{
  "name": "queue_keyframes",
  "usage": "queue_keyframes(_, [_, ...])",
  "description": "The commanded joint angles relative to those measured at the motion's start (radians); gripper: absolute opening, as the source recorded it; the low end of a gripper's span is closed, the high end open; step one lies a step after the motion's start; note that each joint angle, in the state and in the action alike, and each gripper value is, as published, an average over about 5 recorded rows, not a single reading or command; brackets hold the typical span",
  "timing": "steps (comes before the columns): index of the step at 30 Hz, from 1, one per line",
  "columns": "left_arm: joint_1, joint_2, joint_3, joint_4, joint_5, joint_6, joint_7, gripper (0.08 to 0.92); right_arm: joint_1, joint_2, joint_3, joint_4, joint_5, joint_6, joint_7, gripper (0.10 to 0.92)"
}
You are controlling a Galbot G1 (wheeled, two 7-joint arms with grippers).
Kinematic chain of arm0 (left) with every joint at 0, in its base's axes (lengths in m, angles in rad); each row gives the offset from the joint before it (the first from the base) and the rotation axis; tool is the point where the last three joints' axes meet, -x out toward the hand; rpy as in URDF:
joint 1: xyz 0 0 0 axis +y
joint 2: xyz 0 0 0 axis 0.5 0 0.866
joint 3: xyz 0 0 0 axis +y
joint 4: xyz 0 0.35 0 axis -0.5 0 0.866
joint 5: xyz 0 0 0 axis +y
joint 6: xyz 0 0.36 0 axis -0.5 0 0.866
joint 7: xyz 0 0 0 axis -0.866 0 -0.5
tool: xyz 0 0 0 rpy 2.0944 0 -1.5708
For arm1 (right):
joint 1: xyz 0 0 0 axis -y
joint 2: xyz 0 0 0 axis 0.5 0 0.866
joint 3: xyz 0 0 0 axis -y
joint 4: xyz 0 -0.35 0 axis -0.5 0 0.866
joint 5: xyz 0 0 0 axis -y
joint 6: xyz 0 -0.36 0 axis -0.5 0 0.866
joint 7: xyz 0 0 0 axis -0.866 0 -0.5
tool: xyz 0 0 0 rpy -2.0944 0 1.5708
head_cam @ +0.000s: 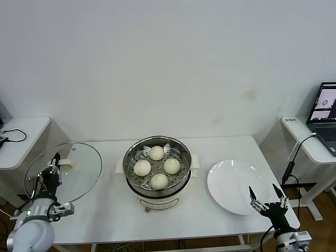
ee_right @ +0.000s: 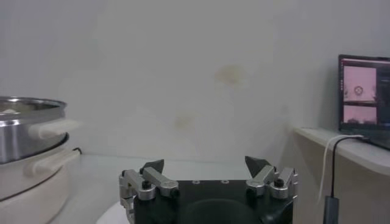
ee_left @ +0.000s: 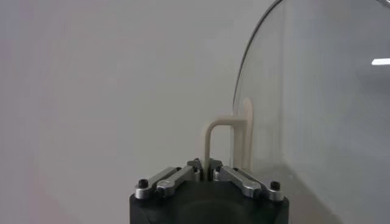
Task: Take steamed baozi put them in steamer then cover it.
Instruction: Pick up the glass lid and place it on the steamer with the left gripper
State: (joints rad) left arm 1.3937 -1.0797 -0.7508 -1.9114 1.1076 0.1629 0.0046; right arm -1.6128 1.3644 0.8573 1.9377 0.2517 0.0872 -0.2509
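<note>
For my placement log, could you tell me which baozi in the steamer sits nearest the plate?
The right-hand baozi, on the side of the steamer facing the plate; the other three lie farther left.

Even, bright, diffuse light fills all three views, with only faint soft shadows on the worktop under the steamer and beside the plate. The steamer's steel rim carries mild highlights. In the left wrist view a small white reflection streaks the glass cover. In the right wrist view the laptop screen glows pink, slightly overexposed. Focus is reasonably sharp throughout.
</note>
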Motion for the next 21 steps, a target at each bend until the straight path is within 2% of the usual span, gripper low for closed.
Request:
queue_keyframes(1, [-0.029,0.123,0.143,-0.171,-0.186,0.119,0.060,0.148,-0.001,0.022,-0.007,0.012,-0.078,0.014,0.004,0.823])
queue_keyframes(5, [-0.125,0.164,0.249,-0.159,-0.213,0.174,0.060,0.148,0.006,0.052,-0.009,0.024,-0.119,0.004,0.013,0.823])
queue_keyframes(9, [-0.207,0.151,0.334,-0.130,-0.150,0.210,0.092,0.148,0.026,0.100,-0.008,0.035,-0.201,-0.018,0.032,0.823])
queue_keyframes(14, [-0.277,0.047,0.446,-0.082,0.020,0.234,0.153,0.148,0.041,0.128,-0.016,0.028,-0.273,-0.026,0.050,0.823])
queue_keyframes(21, [-0.371,-0.132,0.565,-0.035,0.244,0.267,0.254,0.148,0.051,0.131,-0.036,0.001,-0.294,-0.017,0.052,0.823])
